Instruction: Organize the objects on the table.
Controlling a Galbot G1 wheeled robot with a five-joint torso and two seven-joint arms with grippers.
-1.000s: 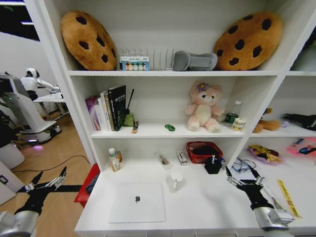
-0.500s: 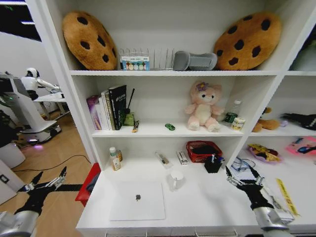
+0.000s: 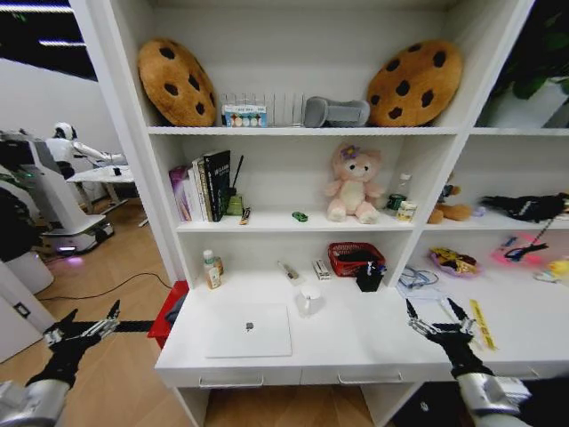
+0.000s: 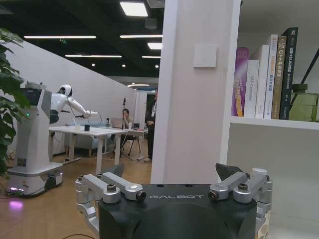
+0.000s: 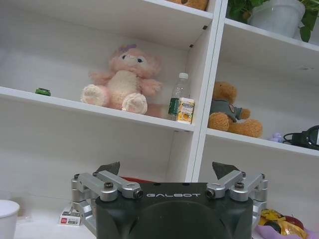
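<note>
A closed silver laptop (image 3: 249,330) lies flat on the white table (image 3: 373,342), near its front left. A tiny green toy (image 3: 300,216) sits on the shelf above, left of a pink plush; the right wrist view shows the green toy (image 5: 43,91) too. My left gripper (image 3: 82,326) hangs open over the wooden floor, left of the table and apart from everything. My right gripper (image 3: 440,322) is open well above the table's front right, with nothing between its fingers. In the wrist views the left gripper (image 4: 172,172) and the right gripper (image 5: 167,168) both stand spread.
On the table's back half stand a small bottle (image 3: 212,269), a white cup (image 3: 309,301), a red basket (image 3: 354,259) and a black holder (image 3: 368,278). Books (image 3: 204,185) fill the shelf's left end. A red stool (image 3: 169,313) sits on the floor beside the table.
The whole head view has pulled back: shelving and table look smaller and the drawer fronts now show. Both grippers keep the same open pose.
</note>
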